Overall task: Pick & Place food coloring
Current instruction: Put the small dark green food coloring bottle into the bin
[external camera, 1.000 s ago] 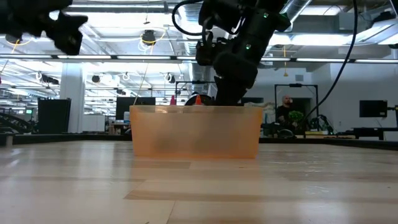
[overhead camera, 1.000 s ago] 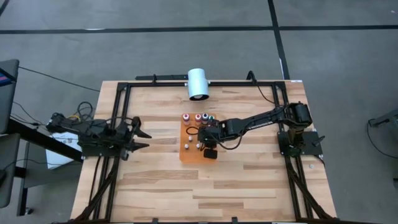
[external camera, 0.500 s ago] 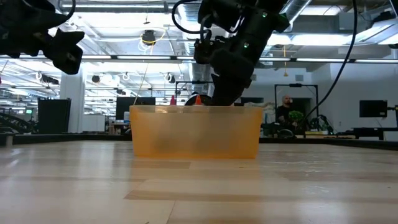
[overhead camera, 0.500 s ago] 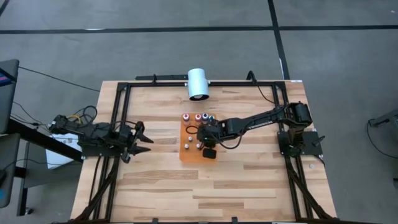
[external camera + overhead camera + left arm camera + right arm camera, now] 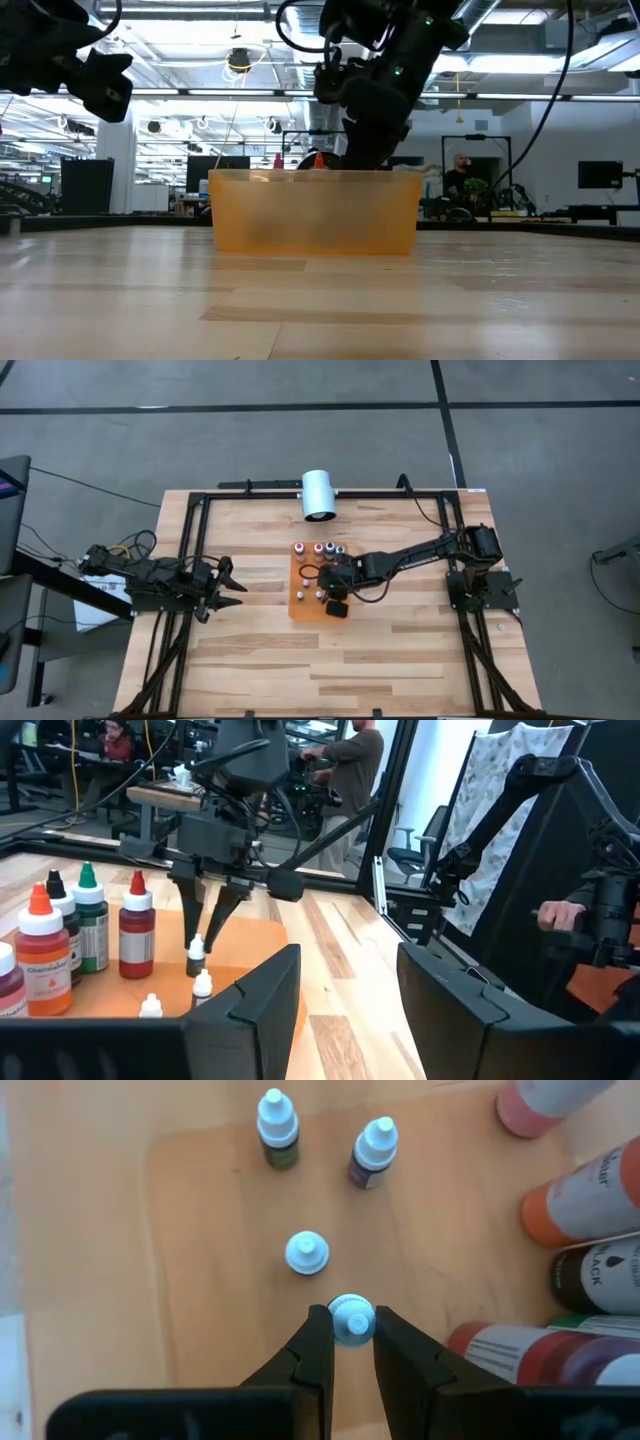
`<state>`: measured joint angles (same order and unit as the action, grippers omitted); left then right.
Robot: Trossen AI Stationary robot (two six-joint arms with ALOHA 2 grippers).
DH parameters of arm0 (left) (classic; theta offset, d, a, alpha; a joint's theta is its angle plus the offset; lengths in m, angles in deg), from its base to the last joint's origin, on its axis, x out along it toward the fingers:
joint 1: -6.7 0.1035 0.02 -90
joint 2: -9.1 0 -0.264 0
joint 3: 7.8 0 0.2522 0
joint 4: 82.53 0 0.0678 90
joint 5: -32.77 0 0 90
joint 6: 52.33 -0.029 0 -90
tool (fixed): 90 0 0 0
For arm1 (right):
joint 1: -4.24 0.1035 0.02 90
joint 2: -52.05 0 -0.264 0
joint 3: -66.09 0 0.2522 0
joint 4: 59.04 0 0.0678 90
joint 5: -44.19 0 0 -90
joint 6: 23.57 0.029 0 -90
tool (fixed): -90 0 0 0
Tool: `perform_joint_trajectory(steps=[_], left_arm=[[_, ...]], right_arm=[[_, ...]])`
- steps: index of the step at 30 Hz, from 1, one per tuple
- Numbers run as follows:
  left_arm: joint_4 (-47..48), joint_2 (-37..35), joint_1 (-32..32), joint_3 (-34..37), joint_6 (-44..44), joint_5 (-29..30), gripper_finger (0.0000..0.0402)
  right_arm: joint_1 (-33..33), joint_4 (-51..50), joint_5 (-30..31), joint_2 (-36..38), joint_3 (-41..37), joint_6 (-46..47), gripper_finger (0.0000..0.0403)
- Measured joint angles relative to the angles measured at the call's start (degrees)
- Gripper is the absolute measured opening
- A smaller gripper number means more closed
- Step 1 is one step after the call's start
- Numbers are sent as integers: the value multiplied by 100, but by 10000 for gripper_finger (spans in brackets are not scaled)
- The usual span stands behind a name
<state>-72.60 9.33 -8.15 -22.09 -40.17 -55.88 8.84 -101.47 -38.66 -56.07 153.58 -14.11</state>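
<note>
The food coloring is several tiny white-capped bottles standing in an orange box [image 5: 312, 605] at mid-table. In the right wrist view, three stand free [image 5: 277, 1125], [image 5: 375, 1148], [image 5: 306, 1252], and a fourth [image 5: 351, 1321] sits between my right gripper's [image 5: 351, 1335] fingers. The left wrist view shows that gripper [image 5: 200, 935] pointing down at this dark-bodied bottle [image 5: 196, 960]. My left gripper [image 5: 238, 586] hovers open near the table's left side, away from the box. My right gripper pinches one tiny bottle by its white cap [image 5: 351, 1321] between its two fingertips [image 5: 320, 1342]. The fingers come from above, pointing down. The bottle stays upright; whether its base still rests on the box's floor, I cannot tell.
A row of larger dropper bottles [image 5: 318, 548] stands along the box's far edge, close beside the right gripper [image 5: 590, 1190]. A big white cylinder [image 5: 319, 495] lies at the table's far edge. Black frame rails [image 5: 190, 560] run along the sides. Bare wood lies near the near edge.
My left gripper has come down a little and tipped on the table's left side, as the low view shows. My right gripper has stayed over the box with only a slight wobble.
</note>
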Motion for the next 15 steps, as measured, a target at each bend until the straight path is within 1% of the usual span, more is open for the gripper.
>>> perform_joint_trajectory(steps=[10,13,15], left_arm=[[6,0,0,7,63,28,160],[7,0,0,9,65,32,160],[7,0,0,11,69,37,160]], right_arm=[[64,-141,-4,0,0,94,49],[61,-40,-27,-142,11,124,49],[64,-172,-96,-183,-20,159,49]])
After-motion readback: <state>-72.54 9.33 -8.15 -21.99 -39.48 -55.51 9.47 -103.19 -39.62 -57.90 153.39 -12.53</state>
